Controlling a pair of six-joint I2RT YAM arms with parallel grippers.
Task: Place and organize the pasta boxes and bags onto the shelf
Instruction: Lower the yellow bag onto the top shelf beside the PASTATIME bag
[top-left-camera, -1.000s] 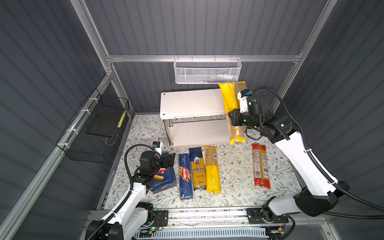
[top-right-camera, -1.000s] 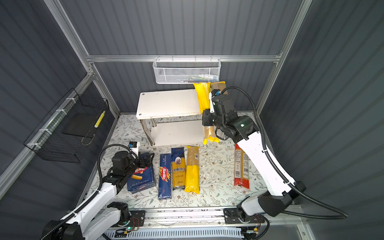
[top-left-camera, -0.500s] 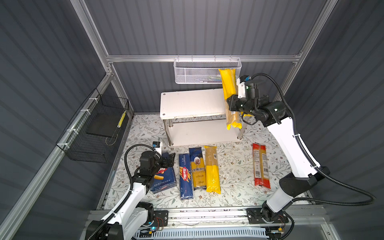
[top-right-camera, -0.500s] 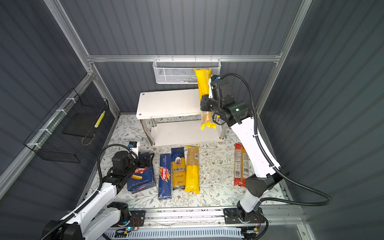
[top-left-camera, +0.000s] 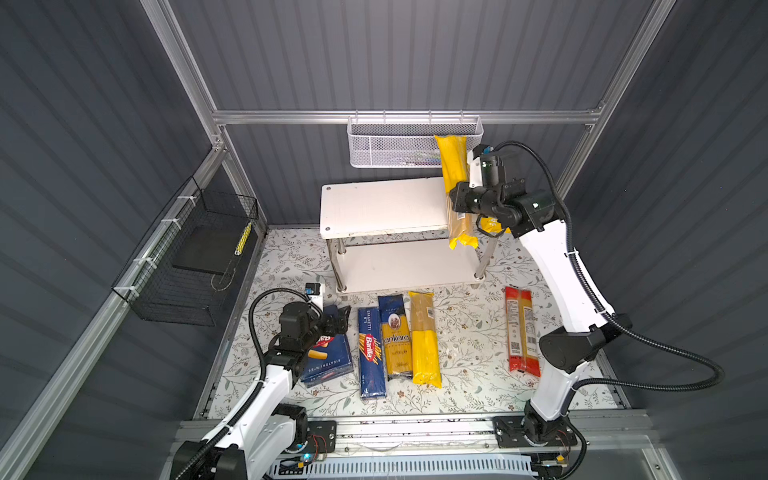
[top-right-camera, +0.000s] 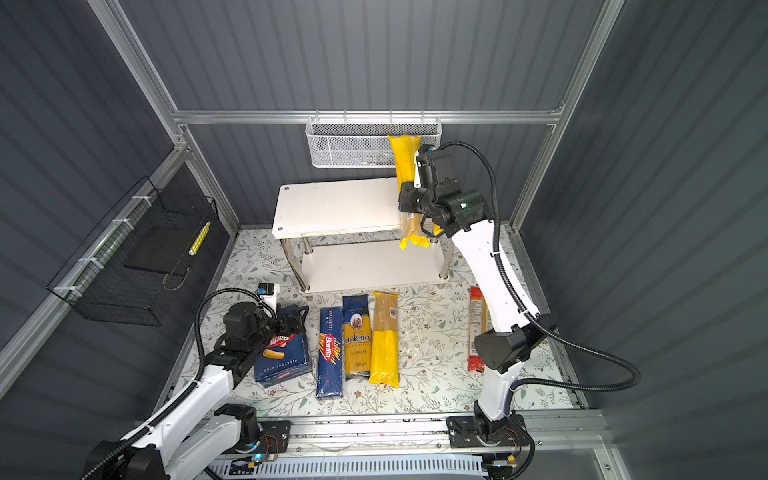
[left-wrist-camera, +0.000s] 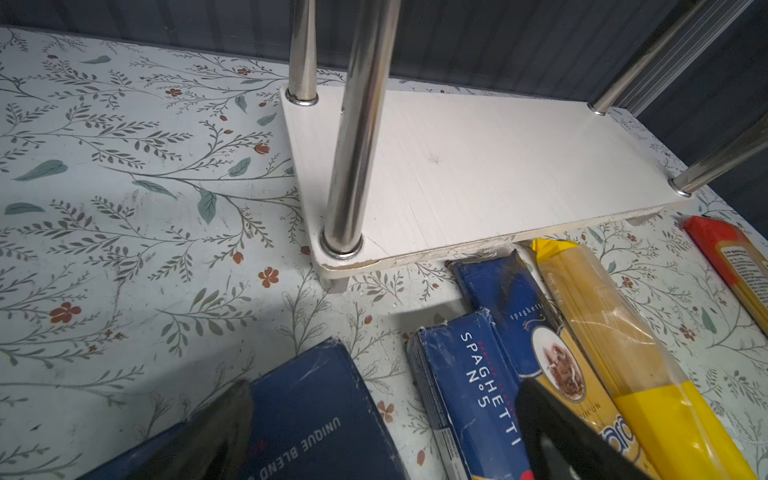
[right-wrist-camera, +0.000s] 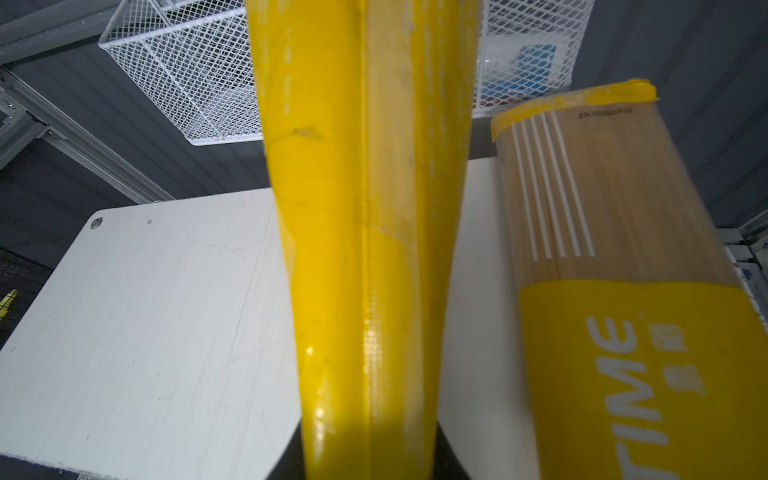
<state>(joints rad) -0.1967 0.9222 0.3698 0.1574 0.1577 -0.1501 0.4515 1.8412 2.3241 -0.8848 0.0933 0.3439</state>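
Yellow bag (top-left-camera: 453, 162) is clamped mid-length by right gripper (top-left-camera: 458, 203) over the shelf (top-left-camera: 374, 208) top, likely to be laid beside the PASTATIME bag (right-wrist-camera: 615, 249); left gripper (top-left-camera: 340, 319) is parked open.

Both top views look steeply down from the front, sharing table (top-left-camera: 465, 332) and shelf (top-left-camera: 382, 208). Left wrist camera sits low, near the shelf's lower tier; right wrist camera looks closely along a yellow bag (right-wrist-camera: 365, 208).

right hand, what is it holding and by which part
The right hand grips a yellow-and-clear spaghetti pack at about its mid-length, with both ends sticking out free.
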